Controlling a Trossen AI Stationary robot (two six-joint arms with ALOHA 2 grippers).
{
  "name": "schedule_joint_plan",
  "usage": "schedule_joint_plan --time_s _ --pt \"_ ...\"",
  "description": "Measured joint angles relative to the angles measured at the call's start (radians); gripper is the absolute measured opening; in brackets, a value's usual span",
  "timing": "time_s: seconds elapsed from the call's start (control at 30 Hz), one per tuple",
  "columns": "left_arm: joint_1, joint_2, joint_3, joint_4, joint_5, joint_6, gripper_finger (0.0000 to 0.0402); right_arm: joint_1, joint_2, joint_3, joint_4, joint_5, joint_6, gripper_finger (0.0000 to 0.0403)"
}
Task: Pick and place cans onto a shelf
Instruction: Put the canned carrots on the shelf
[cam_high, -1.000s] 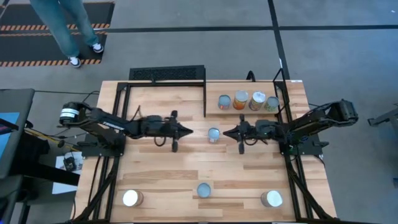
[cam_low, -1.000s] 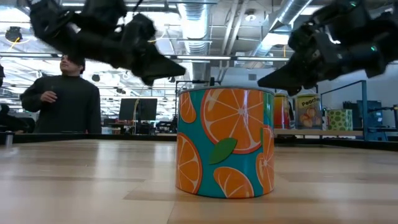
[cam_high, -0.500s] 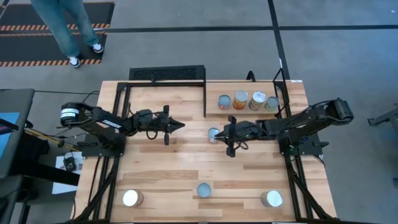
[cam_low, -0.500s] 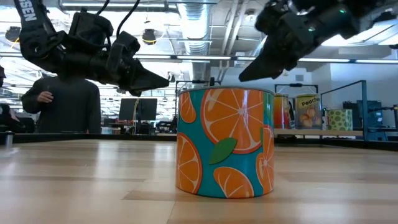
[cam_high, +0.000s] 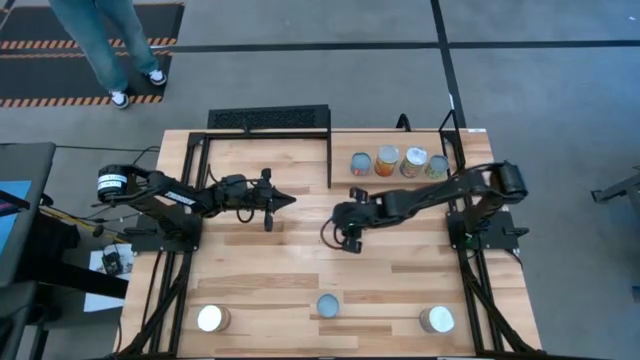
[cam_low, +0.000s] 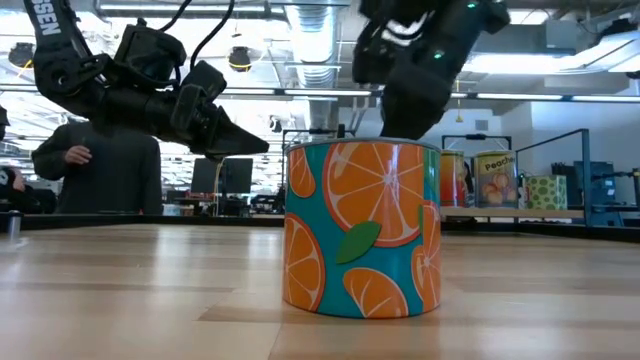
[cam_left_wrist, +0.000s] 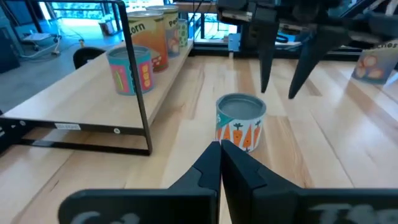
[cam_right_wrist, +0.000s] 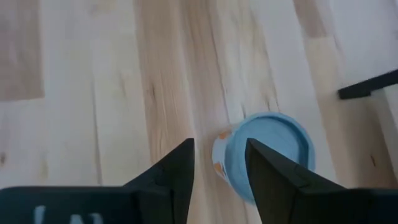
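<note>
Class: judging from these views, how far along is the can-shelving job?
Done: four cans stand on the shelf. In hand: the open right gripper hovers above the carrot can, not yet gripping. Left: that can and three front cans. The left gripper waits shut.

A big wooden table (cam_high: 270, 270) fills the middle of the room, with a black metal frame (cam_high: 268, 118) standing at its far edge. A person in a dark top (cam_low: 98, 168) stands behind the table. On the grey floor lies a black mat with orange stripes (cam_high: 40, 70), and someone's legs in jeans (cam_high: 105, 45) stand on it.
</note>
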Motion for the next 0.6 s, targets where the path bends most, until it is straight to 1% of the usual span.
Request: schedule_joint_plan --time_s 0.13,0.3,0.43,0.6 --pt "0.000 0.000 0.000 -0.007 -0.003 0.000 0.0000 -0.001 0.084 0.089 -0.104 0.004 0.008 0.0151" --pt "0.000 0.000 0.000 -0.018 -0.005 0.000 0.0000 -0.006 0.169 0.179 -0.230 0.055 0.038 0.0125" --pt "0.000 0.000 0.000 -0.019 -0.005 0.000 0.0000 -0.014 0.218 0.215 -0.271 0.055 0.039 0.0102" --pt "0.000 0.000 0.000 -0.020 -0.005 0.000 0.0000 -0.016 0.237 0.244 -0.329 0.057 0.027 0.0070"
